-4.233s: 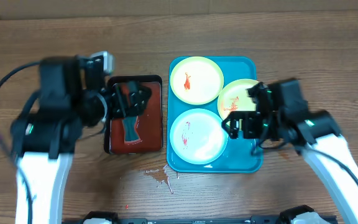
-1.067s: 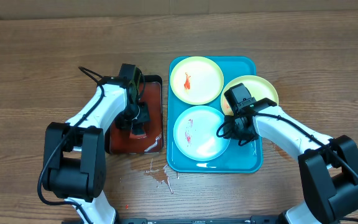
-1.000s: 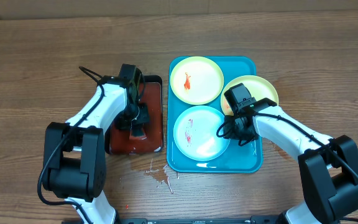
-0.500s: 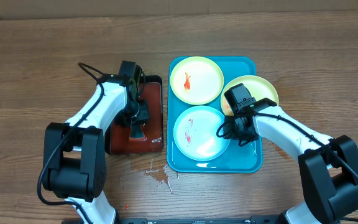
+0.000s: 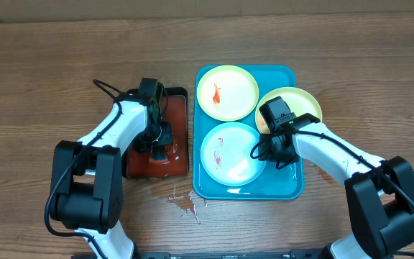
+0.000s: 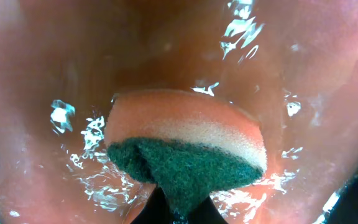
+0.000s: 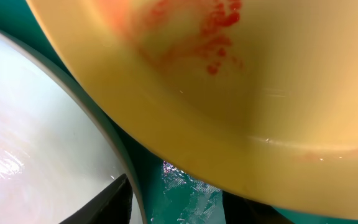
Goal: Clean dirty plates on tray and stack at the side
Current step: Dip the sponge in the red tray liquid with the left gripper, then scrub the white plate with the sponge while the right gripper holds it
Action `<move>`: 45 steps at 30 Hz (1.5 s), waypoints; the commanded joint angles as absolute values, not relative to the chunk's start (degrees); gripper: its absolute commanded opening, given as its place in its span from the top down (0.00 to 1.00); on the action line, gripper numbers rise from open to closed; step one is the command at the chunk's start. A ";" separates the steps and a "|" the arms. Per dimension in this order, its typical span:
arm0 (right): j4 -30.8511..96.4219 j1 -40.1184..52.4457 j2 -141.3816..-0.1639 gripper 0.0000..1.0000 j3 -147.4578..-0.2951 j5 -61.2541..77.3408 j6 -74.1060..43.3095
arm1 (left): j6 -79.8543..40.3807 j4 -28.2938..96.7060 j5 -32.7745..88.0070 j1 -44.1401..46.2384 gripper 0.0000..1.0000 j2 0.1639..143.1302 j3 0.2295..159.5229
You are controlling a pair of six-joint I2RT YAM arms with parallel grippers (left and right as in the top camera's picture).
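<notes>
Left fingers: pinched tight on the green scouring edge of the one sponge, which folds at the pinch. The sponge is down in the red liquid of the black tray, just left of the blue tray. Reading: it is dipped there to load it wet for wiping.

Right fingers: partly apart, tips astride the right rim of the mint plate, with blue tray showing in the gap. Cannot tell whether they press on the rim.

The tilted plate is at the blue tray's right side, and its outer edge hangs past the tray rim over the counter. There is a red smear on its face. Reading: it is angled up so its face is open to the sponge and clear of its neighbour.

Counts:
- Plates: 3, all at the blue tray and all smeared.
  - The mint plate lies flat in the near-left part.
  - The far plate lies flat in the far-left corner.
  - The third is the tilted one.
- Plates stacked beside the blue tray: 0.
- Sponges: 1.
- Trays: 2.
- Red splashes: small patches on the counter, off the blue tray's near-left corner and by its right side.

Judgement: the task is barely begun, with no plate wiped yet.
</notes>
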State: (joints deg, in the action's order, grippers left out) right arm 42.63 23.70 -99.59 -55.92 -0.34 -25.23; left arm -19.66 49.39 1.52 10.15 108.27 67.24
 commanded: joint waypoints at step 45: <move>43.38 23.51 -100.01 0.61 -55.29 -0.80 -27.92 | -32.67 50.70 14.81 32.53 0.96 115.07 89.21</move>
State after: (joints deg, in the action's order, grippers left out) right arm 42.96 23.73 -99.59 -55.92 0.49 -27.40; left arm -28.62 51.68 13.85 31.31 111.44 90.19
